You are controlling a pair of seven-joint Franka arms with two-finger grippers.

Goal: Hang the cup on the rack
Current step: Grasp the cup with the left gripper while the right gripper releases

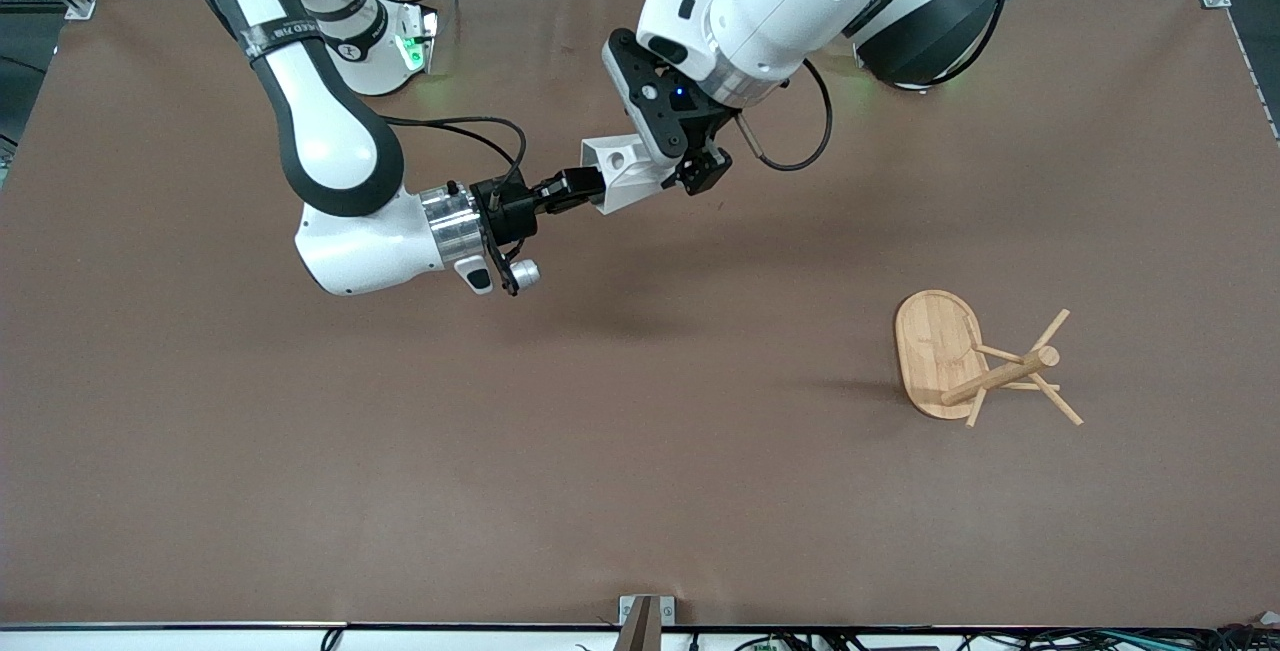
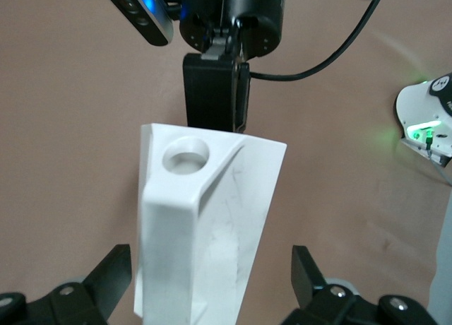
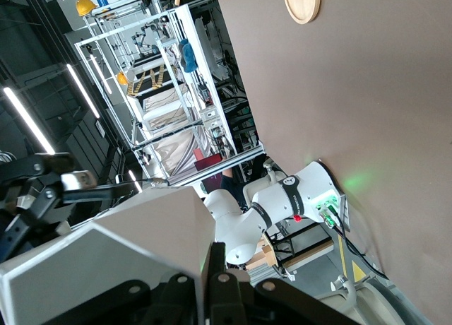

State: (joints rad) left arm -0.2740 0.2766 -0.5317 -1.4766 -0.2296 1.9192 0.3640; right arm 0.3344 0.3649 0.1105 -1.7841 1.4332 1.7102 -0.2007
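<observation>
The white faceted cup [image 1: 622, 171] is held in the air over the middle of the table, toward the robots' bases. My right gripper [image 1: 588, 187] is shut on its rim; in the right wrist view my right gripper [image 3: 212, 272] pinches the wall of the cup [image 3: 120, 247]. My left gripper [image 1: 690, 171] is open around the cup's other end. In the left wrist view my left gripper [image 2: 212, 279] straddles the cup [image 2: 205, 219], and its fingers [image 2: 113, 275] stand clear on both sides. The bamboo rack [image 1: 960, 361] rests on the table toward the left arm's end.
The brown table mat [image 1: 400, 451] spreads bare under both arms. The rack's oval base [image 3: 301, 1] shows in the right wrist view. The right arm's base [image 2: 427, 127], with a green light, shows in the left wrist view.
</observation>
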